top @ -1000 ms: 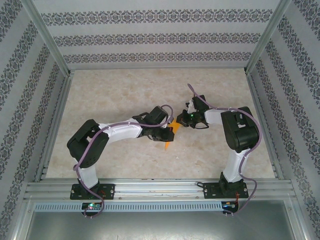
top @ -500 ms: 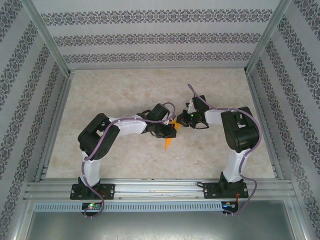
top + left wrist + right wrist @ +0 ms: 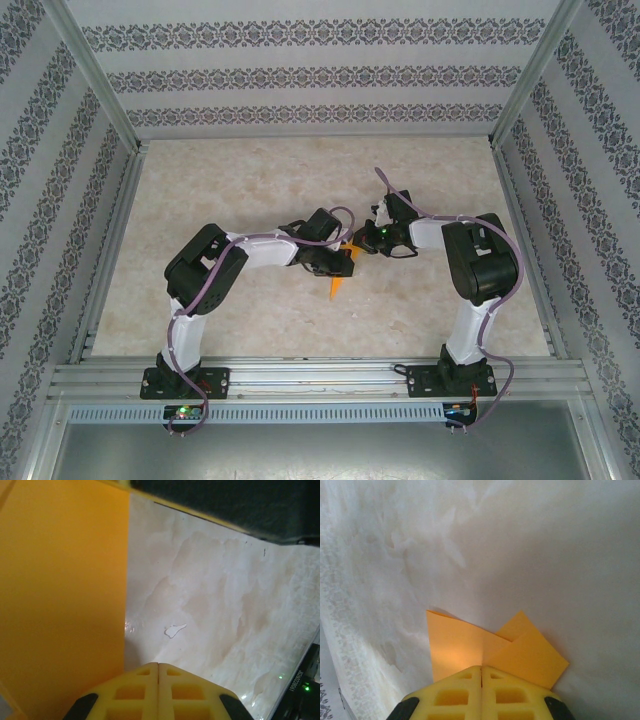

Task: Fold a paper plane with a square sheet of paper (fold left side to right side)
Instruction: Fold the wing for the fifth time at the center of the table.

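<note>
Paper plane (image 3: 338,283), a half-folded piece of bright orange paper, sits at the middle of the pale marbled table (image 3: 230,190), between the two claws. The left gripper (image 3: 335,265) is against its left side and the right gripper (image 3: 360,243) is at its far right edge.

In the right wrist view, the right gripper (image 3: 481,675) has its yellow fingers closed together with only a thin seam between them. The paper (image 3: 470,645) lies just beyond in overlapping layers, its near edge hidden under the fingertips.

In the left wrist view, the left gripper (image 3: 158,672) is likewise closed. A broad orange flap (image 3: 60,605) rises close beside it on the left. Whether either claw actually pinches paper cannot be told.

The step looks like carrying the left flap over to the right. To do it well, the right claw should pin the layers firmly. The left should bring its flap across slowly, match the edges before pressing, then rub along the crease. The smooth tabletop could let the paper slide.
</note>
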